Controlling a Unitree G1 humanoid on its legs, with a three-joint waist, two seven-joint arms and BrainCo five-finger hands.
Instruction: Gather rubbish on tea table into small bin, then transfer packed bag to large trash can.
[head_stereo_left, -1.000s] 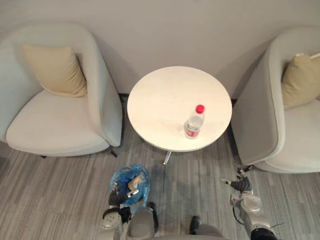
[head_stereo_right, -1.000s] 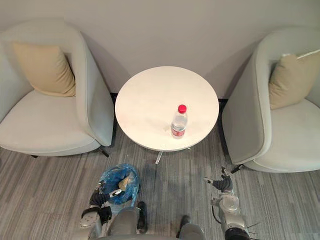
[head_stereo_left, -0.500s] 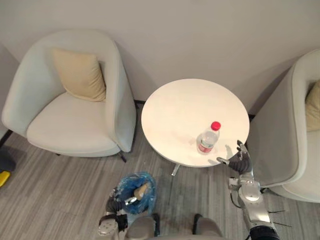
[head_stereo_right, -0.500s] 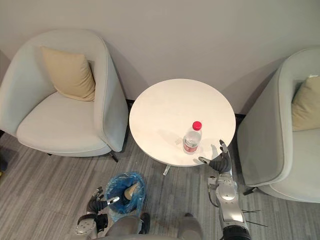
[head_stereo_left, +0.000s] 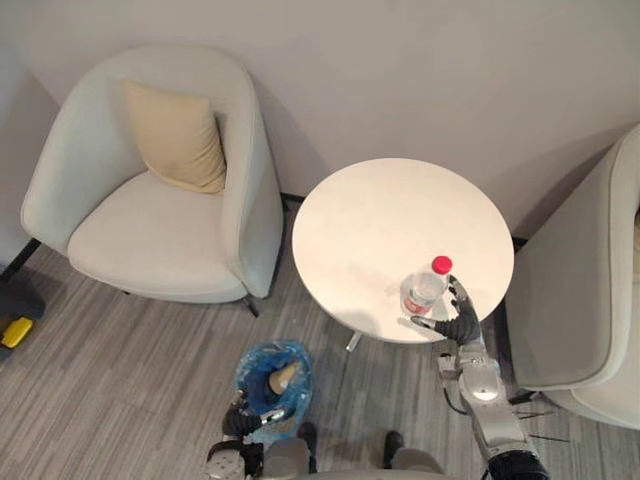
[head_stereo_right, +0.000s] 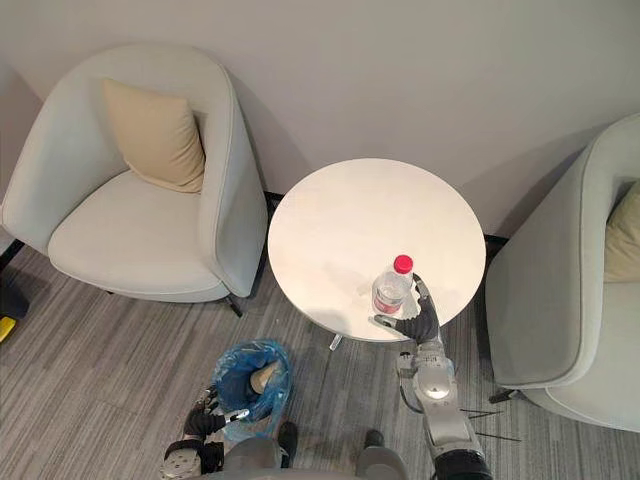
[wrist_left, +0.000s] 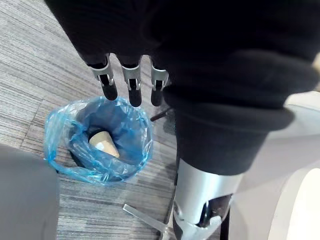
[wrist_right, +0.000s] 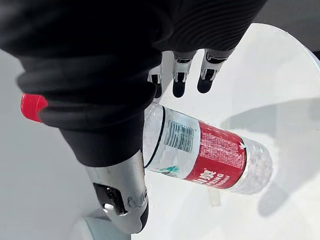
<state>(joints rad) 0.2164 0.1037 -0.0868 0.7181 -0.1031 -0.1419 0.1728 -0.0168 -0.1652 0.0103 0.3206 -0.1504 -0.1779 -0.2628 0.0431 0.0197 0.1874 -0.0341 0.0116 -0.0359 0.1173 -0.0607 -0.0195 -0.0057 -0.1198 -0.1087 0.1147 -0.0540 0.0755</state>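
Observation:
A clear plastic bottle (head_stereo_left: 423, 290) with a red cap and red label stands near the front right edge of the round white tea table (head_stereo_left: 380, 220). My right hand (head_stereo_left: 458, 322) is open right beside it, fingers up and thumb reaching across its near side. In the right wrist view the bottle (wrist_right: 205, 152) sits between the fingers (wrist_right: 180, 75) and the thumb (wrist_right: 120, 195). On the floor stands a small bin (head_stereo_left: 272, 375) lined with a blue bag, a paper cone (wrist_left: 102, 142) inside. My left hand (head_stereo_left: 245, 420) hangs open at the bin's near rim.
A pale armchair (head_stereo_left: 150, 230) with a tan cushion (head_stereo_left: 180, 135) stands left of the table. A second pale armchair (head_stereo_left: 590, 300) is close to my right arm. A dark and yellow object (head_stereo_left: 12, 330) lies on the floor at the far left. A wall runs behind.
The camera has shifted. My right hand rose to the table's front edge and closed in on the bottle. The left hand stays by the bin.

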